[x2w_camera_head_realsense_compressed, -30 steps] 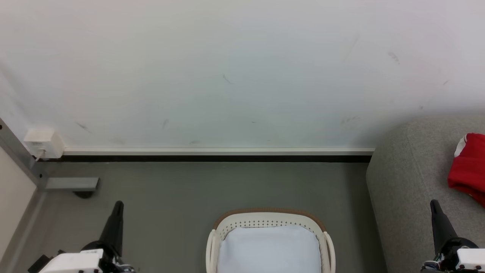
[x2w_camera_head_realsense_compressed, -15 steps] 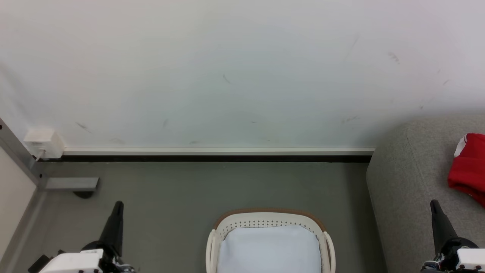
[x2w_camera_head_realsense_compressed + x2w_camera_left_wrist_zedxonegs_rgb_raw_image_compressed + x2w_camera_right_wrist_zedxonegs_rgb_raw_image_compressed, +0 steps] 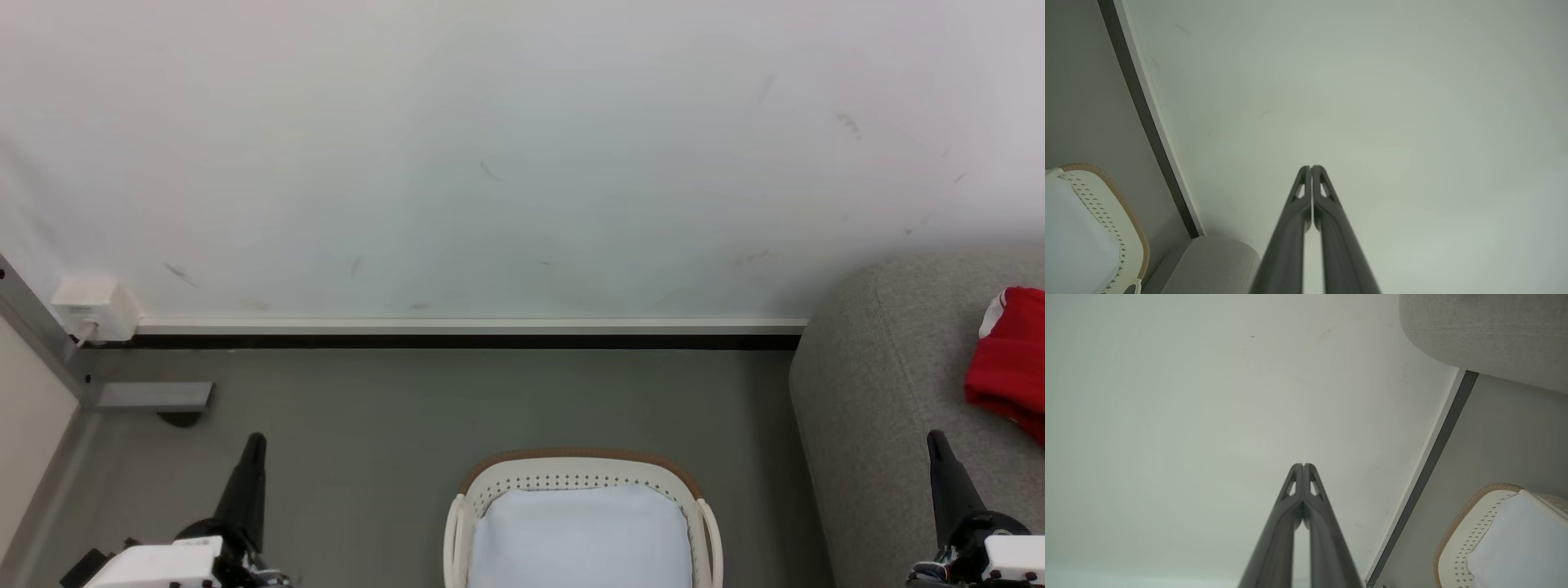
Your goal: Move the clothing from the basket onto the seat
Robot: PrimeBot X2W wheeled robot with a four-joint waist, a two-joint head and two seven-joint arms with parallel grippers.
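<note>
The white basket (image 3: 581,468) with a brown woven rim stands on the floor at the bottom centre of the head view, and its white liner is bare. Red clothing (image 3: 1011,359) with a white sleeve lies on the light-grey seat (image 3: 882,384) at the right edge. At the lower left my left gripper (image 3: 255,441) is shut and holds nothing, well left of the basket. My right gripper (image 3: 933,438) is shut too, over the seat's front part. In the wrist views both grippers (image 3: 1311,167) (image 3: 1303,465) point at the wall with fingertips together; the basket (image 3: 1133,228) (image 3: 1457,522) sits at their edges.
A white wall with a pale skirting board (image 3: 465,325) runs behind the grey floor. A white socket box (image 3: 91,308) and a metal frame foot (image 3: 147,396) sit at the far left. Open floor lies between the basket and the wall.
</note>
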